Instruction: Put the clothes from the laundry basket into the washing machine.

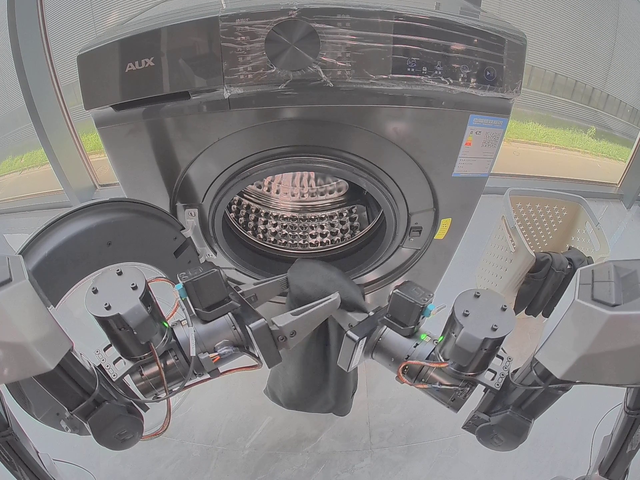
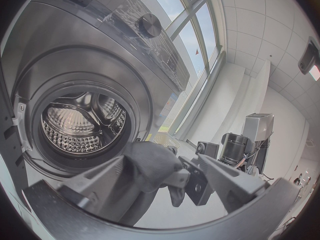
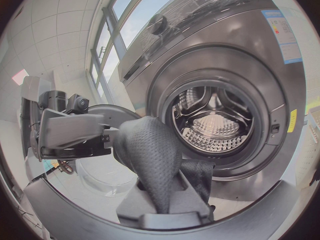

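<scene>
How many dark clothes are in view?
2: one garment hangs at the right hand before the open washing machine; a second garment drapes over the laundry basket's rim. More may lie hidden inside.

Drum mouth: the round opening [image 1: 303, 218] of the washing machine [image 1: 300, 128] gapes wide; its upper and middle parts give an open way into the steel drum.
Lower rim: a black garment [image 1: 313, 355] hangs just before the bottom edge of the opening, and its bunched top covers that stretch of rim.
Below the mouth: the left tool [image 1: 312, 291], jaws spread, and the right tool [image 1: 350, 318], clamped on the cloth, meet at the garment and crowd this space.
Left side: the open door [image 1: 100, 241] stands swung out, walling off the approach from the left.
Right side: the laundry basket [image 1: 533, 235], with dark clothes [image 1: 550, 281] draped over its rim, stands near the machine's front corner.
Floor: the pale floor [image 1: 400, 435] under the garment lies open.
</scene>
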Available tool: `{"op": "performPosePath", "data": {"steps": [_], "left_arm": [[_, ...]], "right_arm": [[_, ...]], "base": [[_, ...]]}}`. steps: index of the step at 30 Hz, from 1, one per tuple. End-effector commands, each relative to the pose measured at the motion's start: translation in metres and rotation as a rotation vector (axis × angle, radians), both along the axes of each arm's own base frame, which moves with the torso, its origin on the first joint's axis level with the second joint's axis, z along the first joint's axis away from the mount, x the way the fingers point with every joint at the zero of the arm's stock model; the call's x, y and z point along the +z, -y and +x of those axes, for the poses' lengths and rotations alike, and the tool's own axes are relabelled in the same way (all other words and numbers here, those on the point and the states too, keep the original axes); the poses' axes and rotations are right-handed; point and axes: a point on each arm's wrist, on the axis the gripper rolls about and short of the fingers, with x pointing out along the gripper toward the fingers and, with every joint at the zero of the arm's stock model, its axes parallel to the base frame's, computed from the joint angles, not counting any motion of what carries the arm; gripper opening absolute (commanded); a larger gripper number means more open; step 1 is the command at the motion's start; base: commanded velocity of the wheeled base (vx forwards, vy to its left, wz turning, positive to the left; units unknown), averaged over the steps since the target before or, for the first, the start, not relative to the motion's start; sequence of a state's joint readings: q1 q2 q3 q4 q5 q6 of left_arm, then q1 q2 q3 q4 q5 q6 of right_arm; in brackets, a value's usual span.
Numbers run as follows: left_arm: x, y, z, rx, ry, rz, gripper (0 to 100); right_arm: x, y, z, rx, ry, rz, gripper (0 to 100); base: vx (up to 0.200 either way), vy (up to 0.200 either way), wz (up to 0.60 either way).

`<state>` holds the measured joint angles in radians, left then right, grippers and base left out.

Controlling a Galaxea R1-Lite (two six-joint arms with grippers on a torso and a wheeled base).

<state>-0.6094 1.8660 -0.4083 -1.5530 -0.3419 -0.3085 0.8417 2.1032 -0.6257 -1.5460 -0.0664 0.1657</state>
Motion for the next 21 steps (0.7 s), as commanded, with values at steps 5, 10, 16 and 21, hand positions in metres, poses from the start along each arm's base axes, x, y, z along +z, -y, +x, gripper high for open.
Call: {"op": "performPosePath", "data": {"steps": [5,10,16,21], "left_arm": [[-0.002,-0.018,0.004,0.060,-0.013,0.009,100],[-0.018,-0.021,-0.009,0.038,-0.062,0.068,100],[-0.037,-0.018,-0.015,0.016,-0.058,0.176,100],[-0.053,-0.013,-0.017,-0.010,-0.061,0.248,100]], "right_arm": [[0.013,0.021,0.019,-0.125,0.025,0.030,0],[0.022,0.016,0.026,-0.152,0.046,0.054,0],[0.044,0.009,0.030,-0.177,0.053,0.070,0],[0.054,0.007,0.034,-0.226,0.049,0.080,0]], "base": [[0.000,0.000,0.00],[0.000,0.000,0.00],[0.000,0.000,0.00],[0.000,0.000,0.00]]}}
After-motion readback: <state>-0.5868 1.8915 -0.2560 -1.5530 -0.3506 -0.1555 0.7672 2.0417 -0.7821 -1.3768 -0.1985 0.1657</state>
